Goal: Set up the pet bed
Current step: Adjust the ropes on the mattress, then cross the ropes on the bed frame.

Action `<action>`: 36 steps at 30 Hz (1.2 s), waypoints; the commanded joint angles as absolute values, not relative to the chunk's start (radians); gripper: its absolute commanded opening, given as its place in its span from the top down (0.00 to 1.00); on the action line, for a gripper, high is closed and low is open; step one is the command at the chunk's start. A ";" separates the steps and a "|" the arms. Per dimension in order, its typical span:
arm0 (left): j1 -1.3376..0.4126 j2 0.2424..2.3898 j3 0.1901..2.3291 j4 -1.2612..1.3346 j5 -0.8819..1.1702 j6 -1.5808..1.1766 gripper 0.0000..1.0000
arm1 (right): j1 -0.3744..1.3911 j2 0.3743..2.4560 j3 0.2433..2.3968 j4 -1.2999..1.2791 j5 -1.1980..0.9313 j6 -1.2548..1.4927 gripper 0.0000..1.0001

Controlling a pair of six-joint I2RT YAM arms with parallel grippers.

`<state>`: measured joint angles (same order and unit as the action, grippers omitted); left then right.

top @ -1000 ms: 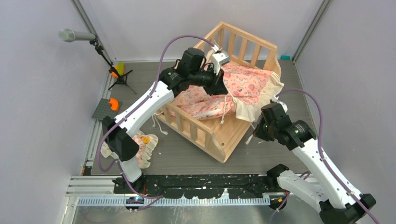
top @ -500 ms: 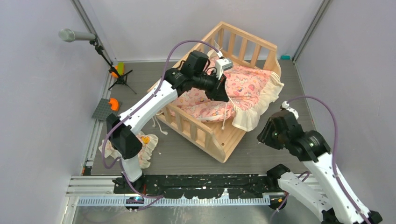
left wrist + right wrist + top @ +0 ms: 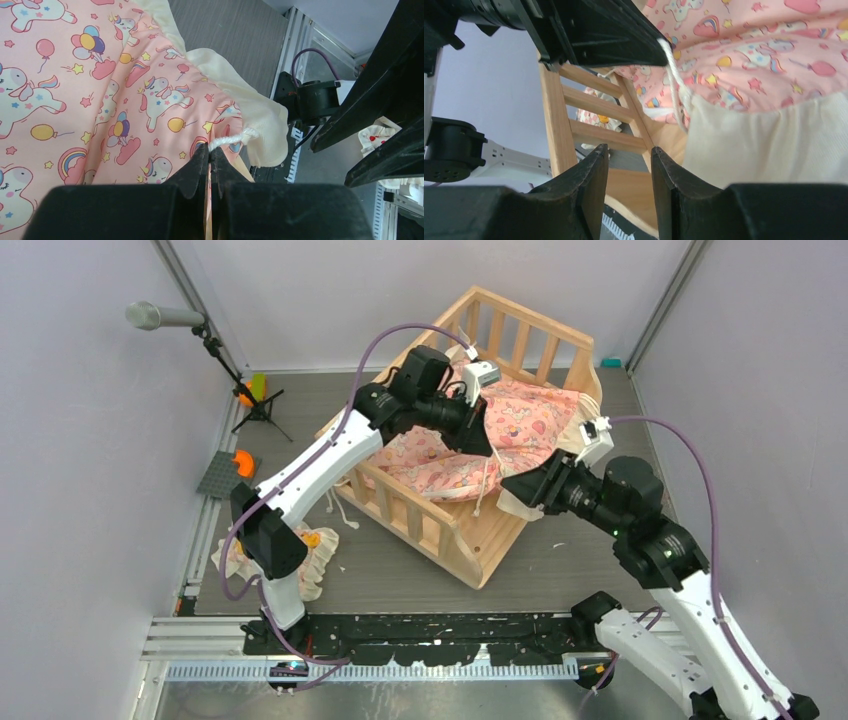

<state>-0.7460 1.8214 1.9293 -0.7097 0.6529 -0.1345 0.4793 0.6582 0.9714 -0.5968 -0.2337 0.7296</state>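
Right now the left gripper is pinched tight on the white cord of the pink cushion — it lies in the pet bed, which sits askew on the grey surface. The right gripper hovers near the cushion's cream frill, jaws narrowly parted — holding nothing.

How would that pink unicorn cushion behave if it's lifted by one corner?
Probably floppy: the pink cushion bunches and folds. Likely light, since its cream frill droops limply over the edge of the pet bed. It should sag, not slide.
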 commanded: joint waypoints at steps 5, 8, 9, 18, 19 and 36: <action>-0.752 1.814 2.013 -0.739 0.616 -0.160 1.00 | 0.532 0.793 1.000 -0.312 -0.252 0.691 0.58; -0.752 1.824 2.032 -0.756 0.615 -0.160 1.00 | 0.618 0.835 1.011 -0.323 -0.139 0.633 0.58; -0.752 1.826 2.037 -0.759 0.617 -0.159 1.00 | 0.654 0.845 1.017 -0.334 -0.086 0.611 0.58; -0.752 1.830 2.064 -0.773 0.622 -0.161 1.00 | 0.760 0.882 0.980 -0.360 0.240 0.591 0.64; -0.752 1.830 2.063 -0.775 0.621 -0.159 1.00 | 0.761 0.878 0.978 -0.361 0.246 0.593 0.64; -0.752 1.836 2.067 -0.777 0.637 -0.155 1.00 | 0.762 0.926 1.006 -0.346 0.257 0.599 0.64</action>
